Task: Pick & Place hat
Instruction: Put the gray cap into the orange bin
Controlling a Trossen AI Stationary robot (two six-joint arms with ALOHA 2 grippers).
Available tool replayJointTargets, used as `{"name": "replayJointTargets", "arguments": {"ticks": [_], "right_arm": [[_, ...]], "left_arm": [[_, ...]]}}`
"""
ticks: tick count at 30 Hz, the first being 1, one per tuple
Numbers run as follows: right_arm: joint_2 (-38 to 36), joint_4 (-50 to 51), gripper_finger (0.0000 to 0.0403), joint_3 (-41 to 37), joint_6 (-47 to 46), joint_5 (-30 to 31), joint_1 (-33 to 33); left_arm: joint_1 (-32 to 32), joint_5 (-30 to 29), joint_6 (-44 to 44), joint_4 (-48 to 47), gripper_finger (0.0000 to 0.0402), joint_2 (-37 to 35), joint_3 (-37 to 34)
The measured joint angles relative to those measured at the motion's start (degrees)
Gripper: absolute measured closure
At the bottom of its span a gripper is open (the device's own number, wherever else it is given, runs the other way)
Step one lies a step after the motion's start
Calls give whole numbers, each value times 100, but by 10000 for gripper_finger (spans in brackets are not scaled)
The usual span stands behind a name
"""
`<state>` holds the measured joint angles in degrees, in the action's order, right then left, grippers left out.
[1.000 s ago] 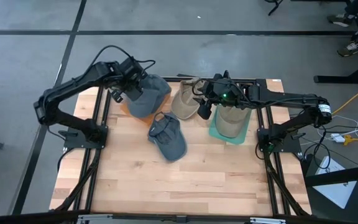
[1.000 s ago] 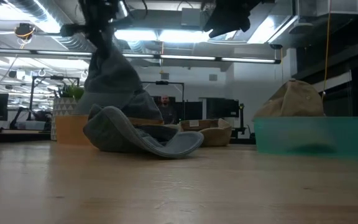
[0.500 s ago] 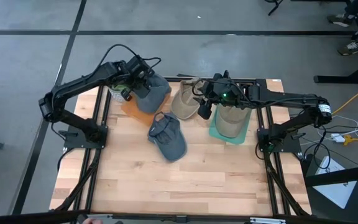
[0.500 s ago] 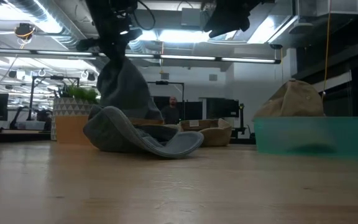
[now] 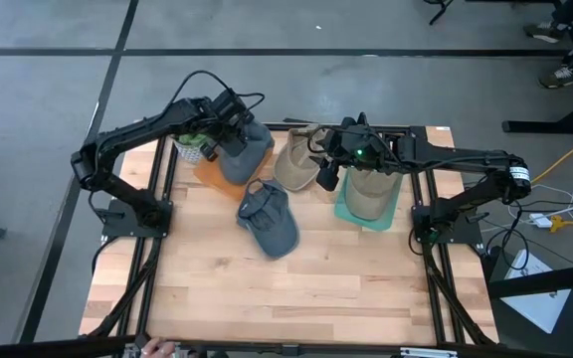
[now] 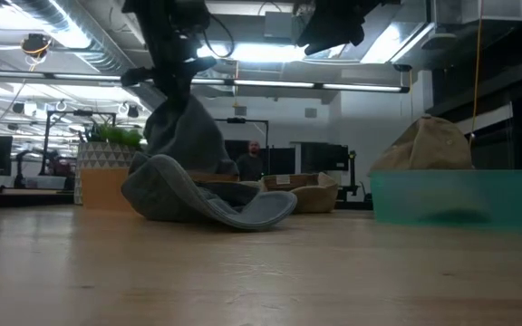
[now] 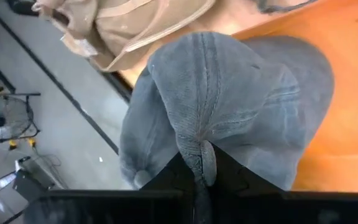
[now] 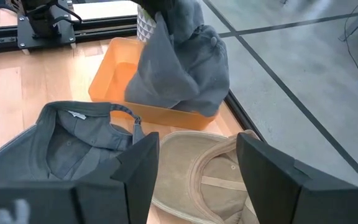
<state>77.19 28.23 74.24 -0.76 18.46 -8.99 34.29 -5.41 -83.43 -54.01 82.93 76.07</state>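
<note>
My left gripper [image 5: 223, 127] is shut on a grey hat [image 5: 248, 148] and holds it over the orange bin [image 5: 203, 170] at the table's far left; the low view shows the same grey hat [image 6: 184, 136] hanging. A second grey hat [image 5: 268, 220] lies upside down on the table's middle. A tan hat [image 5: 294, 159] rests on the table beside it, and another tan hat [image 5: 370, 193] sits in the teal bin [image 5: 345, 211]. My right gripper [image 5: 326, 171] hovers open above the tan hat on the table; the right wrist view shows my right gripper [image 8: 197, 180] spread wide. My left gripper pinches a bunched fold of the grey hat's crown [image 7: 199, 155] between its two fingers, coming from above and pointing down. The hat hangs below the fingers, and its lower part [image 8: 185, 99] rests in the orange bin and over the bin's rim.
A potted plant [image 5: 189, 146] stands at the far left next to the orange bin. Bare wood [image 5: 296, 288] takes up the near half of the table. Dark frame rails [image 5: 153, 229] run along both sides. A person [image 6: 254, 158] stands far off in the room.
My left gripper has moved toward the table's right and come down, carrying the grey hat. The hat, which hung high and stretched long, now sits lower and bunched over the orange bin. My right arm has kept still.
</note>
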Motion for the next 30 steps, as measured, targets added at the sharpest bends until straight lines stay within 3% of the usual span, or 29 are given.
{"name": "replayJointTargets", "arguments": {"ticks": [13, 16, 20, 30], "right_arm": [[0, -2, 191, 0, -34, -2, 0], [0, -2, 191, 0, -36, -2, 0], [0, 0, 191, 0, -49, -4, 0], [0, 193, 191, 0, -47, -4, 0]], "left_arm": [[412, 56, 556, 45, 380, 95, 0], [481, 329, 968, 152, 371, 95, 0], [545, 731, 1657, 315, 346, 95, 0], [596, 349, 2220, 331, 242, -59, 0]]}}
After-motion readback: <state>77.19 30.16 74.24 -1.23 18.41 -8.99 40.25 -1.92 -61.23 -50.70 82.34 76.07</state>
